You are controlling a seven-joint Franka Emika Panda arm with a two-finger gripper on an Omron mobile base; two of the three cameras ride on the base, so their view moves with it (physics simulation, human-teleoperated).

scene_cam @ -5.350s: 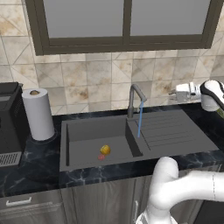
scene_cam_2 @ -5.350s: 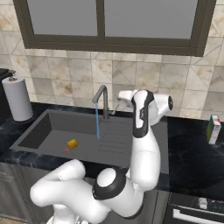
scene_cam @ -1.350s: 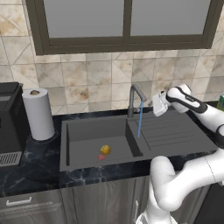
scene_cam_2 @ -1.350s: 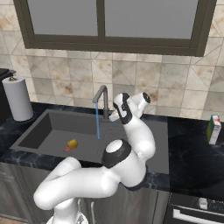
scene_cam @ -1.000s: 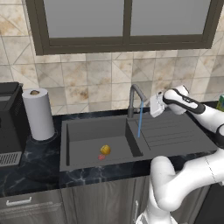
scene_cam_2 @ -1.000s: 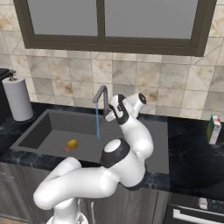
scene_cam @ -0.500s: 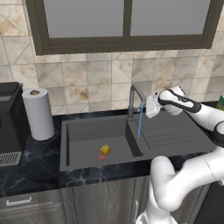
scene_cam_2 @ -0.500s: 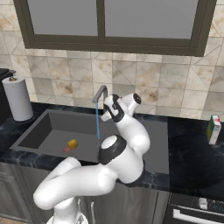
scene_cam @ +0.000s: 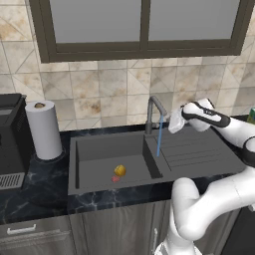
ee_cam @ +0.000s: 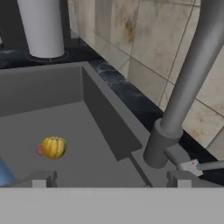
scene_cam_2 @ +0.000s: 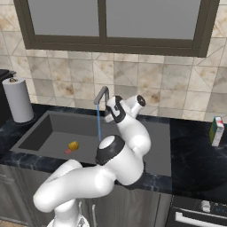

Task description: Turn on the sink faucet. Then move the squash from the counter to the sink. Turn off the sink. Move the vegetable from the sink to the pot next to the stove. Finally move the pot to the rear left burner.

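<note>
Tool — jaws apart, nothing held — had closed in over the last seconds from well to the right until it stood just beside the sink faucet, near the base lever. Water ran blue from the spout; squash lay in the sink by the red drain mark, off the surface. Judged: wash done, shut-off step in hand.

The small roundish yellow squash lies in the dark grey rectangular sink, beside its drain mark. The slim grey metal faucet stands behind the basin; the white paper towel roll stands left of it on the black marble counter.
</note>
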